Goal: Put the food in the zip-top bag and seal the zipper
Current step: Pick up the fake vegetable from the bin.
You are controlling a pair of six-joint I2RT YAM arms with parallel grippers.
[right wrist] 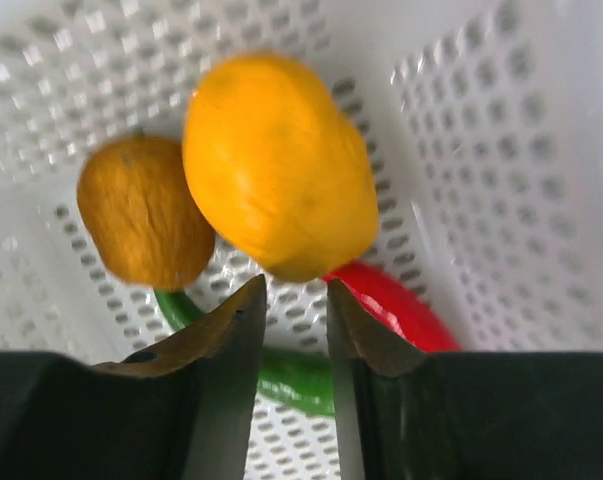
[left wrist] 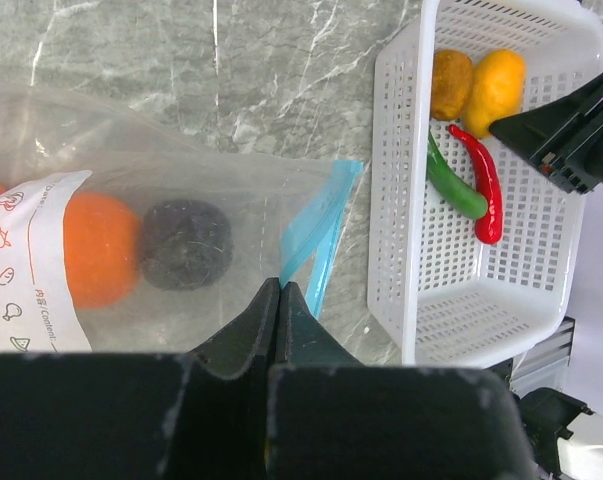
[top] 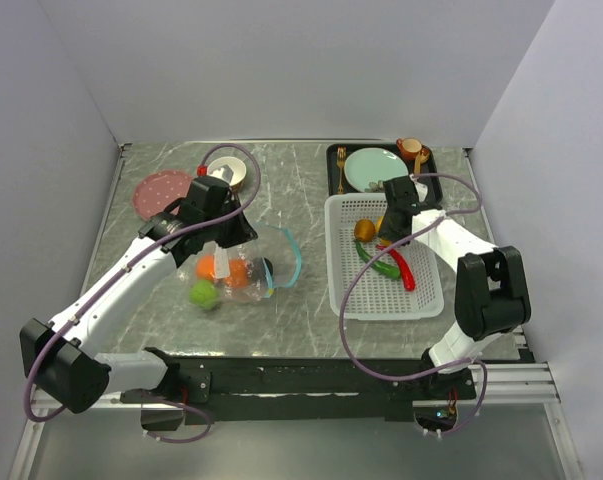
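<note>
The clear zip-top bag (top: pixel 236 268) lies left of centre with two oranges (top: pixel 224 270), a green apple (top: pixel 203 293) and a dark round fruit (top: pixel 266 267) inside. My left gripper (left wrist: pixel 280 287) is shut on the bag's mouth edge at the teal zipper strip (left wrist: pixel 316 235), and the mouth stands open. The orange (left wrist: pixel 99 250), the dark fruit (left wrist: pixel 186 243) and the white label (left wrist: pixel 31 265) show through the plastic. My right gripper (right wrist: pixel 296 290) is open inside the white basket (top: pixel 426 290), just short of a yellow-orange fruit (right wrist: pixel 281 165). A yellow-brown fruit (right wrist: pixel 141 212), the green pepper (right wrist: pixel 293 372) and the red chili (right wrist: pixel 399 305) lie beside it.
A pink plate (top: pixel 163 190) and a gold bowl (top: pixel 227 175) sit behind the bag. A black tray (top: pixel 333 152) at the back right holds a teal plate (top: pixel 374 168), a cup (top: pixel 409 148) and a gold fork (top: pixel 341 170). Grey walls enclose three sides.
</note>
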